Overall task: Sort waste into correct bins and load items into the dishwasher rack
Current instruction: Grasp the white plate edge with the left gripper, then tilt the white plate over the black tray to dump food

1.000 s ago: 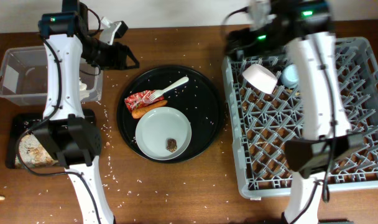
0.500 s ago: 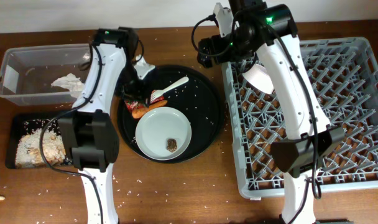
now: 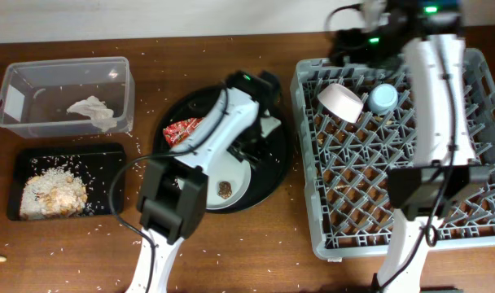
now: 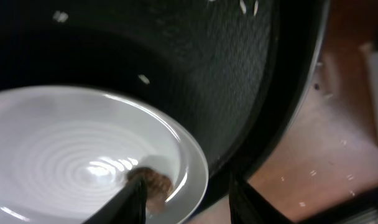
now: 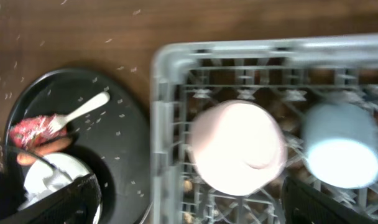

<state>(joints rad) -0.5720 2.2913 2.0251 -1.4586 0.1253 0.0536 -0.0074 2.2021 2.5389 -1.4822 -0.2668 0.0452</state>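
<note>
The pale plate (image 4: 83, 155) lies on the round black tray (image 3: 272, 175) with a brown food scrap (image 4: 153, 182) on it. My left gripper (image 4: 186, 200) is open and low, its fingers either side of the plate's rim beside the scrap; in the overhead view the gripper (image 3: 246, 151) covers much of the plate (image 3: 228, 185). The red wrapper (image 3: 182, 129), white fork (image 5: 83, 109) and orange sausage piece (image 5: 43, 148) lie on the tray. My right gripper (image 5: 201, 205) is open above the rack's (image 3: 443, 244) far-left corner, over the cream bowl (image 3: 341, 102) and blue cup (image 3: 383, 98).
The clear tub (image 3: 24, 77) at far left holds the crumpled napkin (image 3: 91, 110). The flat black tray (image 3: 109, 203) in front of it holds rice and scraps (image 3: 54, 192). Rice grains are scattered on the wooden table (image 3: 256, 252).
My left arm swung from the tray's left side across to the plate. My right arm moved right, from above the tray's far edge to the rack's far-left corner.
</note>
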